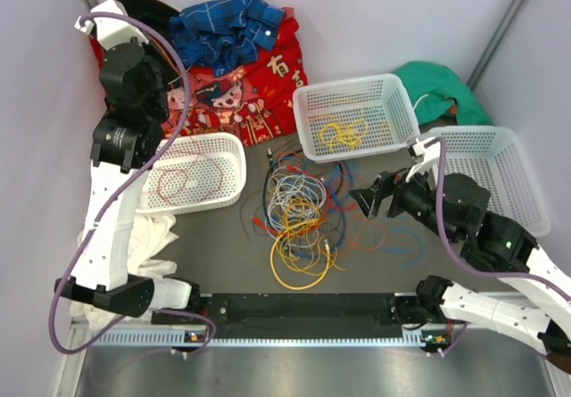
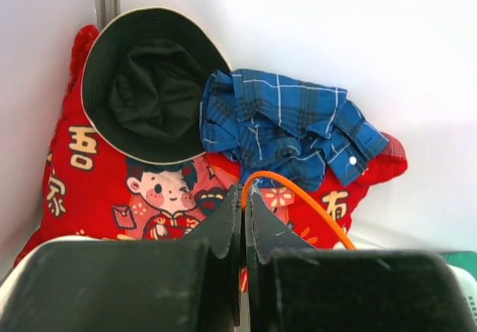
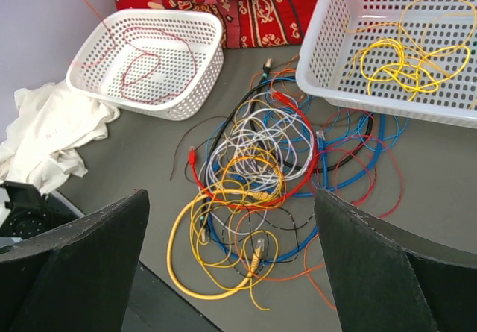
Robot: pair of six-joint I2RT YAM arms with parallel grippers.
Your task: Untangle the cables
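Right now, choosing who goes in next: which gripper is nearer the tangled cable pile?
Right. The right gripper hovers open just right of the cable pile. The left gripper is up at the back left, by the red cushion, shut on an orange cable.

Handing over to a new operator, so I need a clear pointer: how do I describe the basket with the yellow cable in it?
Find the red printed cushion at the back wall. Just right of it, behind the cable tangle, sits a white perforated basket. Of the three white baskets, only it holds a coiled yellow cable; the left basket holds a thin orange-red cable.
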